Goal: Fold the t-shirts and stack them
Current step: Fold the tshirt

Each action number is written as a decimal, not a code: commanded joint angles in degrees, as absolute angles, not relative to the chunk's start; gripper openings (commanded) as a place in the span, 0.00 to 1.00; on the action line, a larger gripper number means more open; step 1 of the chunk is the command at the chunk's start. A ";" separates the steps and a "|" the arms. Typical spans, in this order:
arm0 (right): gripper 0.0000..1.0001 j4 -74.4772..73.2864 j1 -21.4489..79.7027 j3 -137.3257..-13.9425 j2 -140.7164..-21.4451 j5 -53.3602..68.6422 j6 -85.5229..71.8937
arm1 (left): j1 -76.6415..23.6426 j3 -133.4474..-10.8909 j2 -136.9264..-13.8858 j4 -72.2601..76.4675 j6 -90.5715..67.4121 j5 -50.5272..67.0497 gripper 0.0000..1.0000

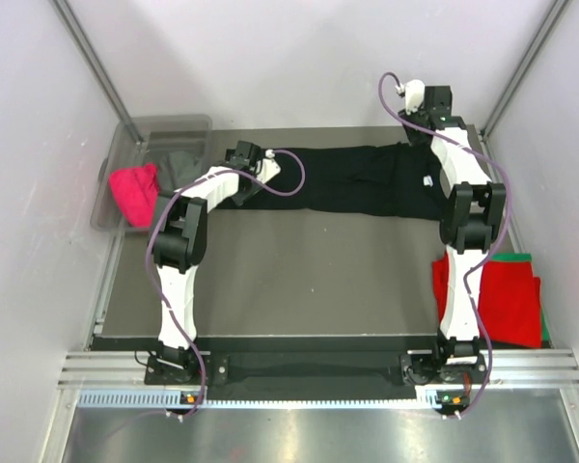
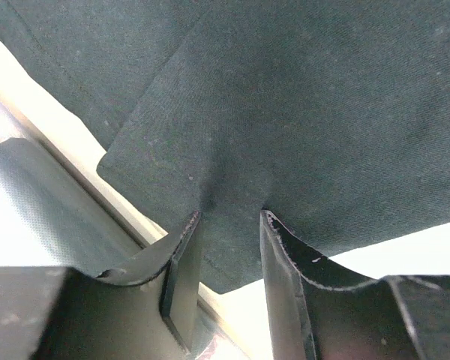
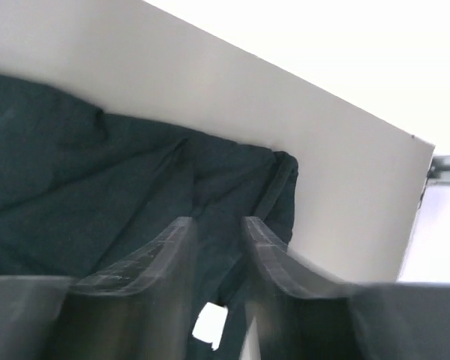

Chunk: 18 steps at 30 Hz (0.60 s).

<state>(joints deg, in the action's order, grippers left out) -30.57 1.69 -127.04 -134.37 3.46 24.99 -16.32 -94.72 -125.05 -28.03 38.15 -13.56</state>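
A black t-shirt (image 1: 357, 183) lies stretched in a long band across the far side of the table, with a tiny pale mark (image 1: 427, 178) near its right end. My left gripper (image 1: 246, 159) is at the shirt's left end. In the left wrist view it (image 2: 226, 221) stands open, with the black cloth (image 2: 285, 112) running loosely between its fingers. My right gripper (image 1: 427, 116) is over the shirt's far right corner. It (image 3: 216, 223) is open too, in the air above the black cloth (image 3: 97, 187).
A translucent tub (image 1: 164, 130) stands at the far left with a pink shirt (image 1: 135, 193) over its rim and grey cloth (image 1: 180, 166) inside. A red shirt (image 1: 507, 304) lies at the near right on a green one (image 1: 510, 257). White walls close in the back and sides.
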 commanded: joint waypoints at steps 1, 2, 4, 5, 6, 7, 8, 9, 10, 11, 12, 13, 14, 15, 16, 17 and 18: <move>0.41 -25.94 1.41 -121.94 -128.26 1.40 22.50 | -16.08 -94.92 -125.51 -26.37 36.56 -13.27 0.41; 0.45 -23.49 1.23 -119.03 -126.32 2.19 22.41 | -16.08 -94.75 -125.59 -26.37 36.39 -13.36 0.41; 0.46 -21.02 1.32 -113.06 -120.36 5.51 23.02 | -16.08 -94.49 -125.42 -26.37 35.86 -13.27 0.41; 0.46 -22.14 1.49 -109.63 -119.19 7.36 24.07 | -16.08 -94.22 -125.25 -26.37 35.77 -13.10 0.41; 0.46 -24.06 1.76 -109.08 -118.74 8.77 24.34 | -16.00 -93.96 -124.90 -26.11 35.51 -12.92 0.41; 0.46 -26.26 2.02 -108.99 -118.74 11.92 24.52 | -15.91 -93.43 -124.81 -25.84 35.42 -12.83 0.41; 0.46 -30.46 2.02 -109.16 -119.09 13.52 24.87 | -15.91 -93.25 -124.72 -25.67 35.25 -12.66 0.41; 0.46 -31.98 2.11 -108.99 -119.44 14.84 24.70 | -15.91 -93.25 -124.89 -25.58 35.07 -12.66 0.41; 0.46 -33.04 2.02 -108.46 -119.79 18.07 24.87 | -15.91 -93.25 -124.98 -25.66 34.89 -12.57 0.41; 0.45 -34.18 2.11 -107.33 -119.79 19.41 25.74 | -15.82 -93.25 -125.07 -25.75 34.81 -12.31 0.41; 0.46 -34.10 2.37 -106.79 -119.88 20.03 26.01 | -15.91 -93.25 -125.07 -25.93 34.63 -12.30 0.40; 0.45 -34.01 2.46 -106.09 -119.97 20.65 26.02 | -15.82 -93.16 -125.16 -25.84 34.54 -12.22 0.40; 0.46 -33.93 2.55 -106.26 -120.23 21.18 25.93 | -15.91 -93.25 -125.07 -25.93 34.28 -12.13 0.40; 0.46 -34.19 2.64 -106.61 -121.02 21.79 25.93 | -15.82 -93.16 -124.81 -25.93 34.10 -11.87 0.40; 0.46 -34.54 2.81 -107.92 -121.63 22.41 25.75 | -15.91 -93.16 -124.72 -25.93 33.93 -11.78 0.40; 0.46 -35.41 2.90 -108.71 -122.34 22.50 25.66 | -15.82 -93.16 -124.72 -25.93 33.75 -11.69 0.40; 0.46 -35.94 3.16 -109.59 -122.95 22.59 25.58 | -15.91 -93.25 -124.72 -26.10 33.40 -11.52 0.40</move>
<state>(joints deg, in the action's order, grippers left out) -34.26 2.13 -106.91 -122.65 18.48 25.08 -16.23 -94.39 -125.03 -27.46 35.55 -13.87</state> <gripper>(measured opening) 0.459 0.405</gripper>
